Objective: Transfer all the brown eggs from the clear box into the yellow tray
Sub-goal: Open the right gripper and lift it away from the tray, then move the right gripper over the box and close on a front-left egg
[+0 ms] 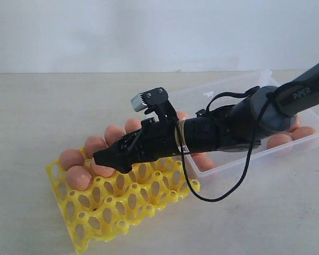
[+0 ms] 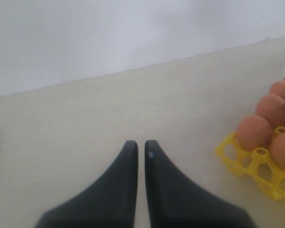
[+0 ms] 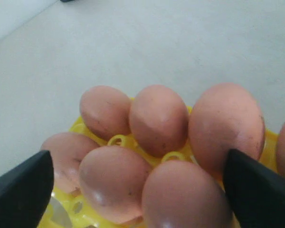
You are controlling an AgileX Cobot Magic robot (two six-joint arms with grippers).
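Several brown eggs [image 1: 78, 178] seated in yellow tray [image 1: 127, 207], left; few lie in clear box [image 1: 223, 98], right. Right gripper [image 1: 112, 158] fingers [image 3: 23, 190] spread over seated eggs: advise straight lift. Left gripper [image 2: 140, 145] fingers pressed together.

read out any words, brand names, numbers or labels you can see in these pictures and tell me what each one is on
"PiPER": white letters on the dark right arm.
Small label by the tan band on that arm: too small to read.
Eggs, tray, box: no text seen.
Both wrist views: no text.
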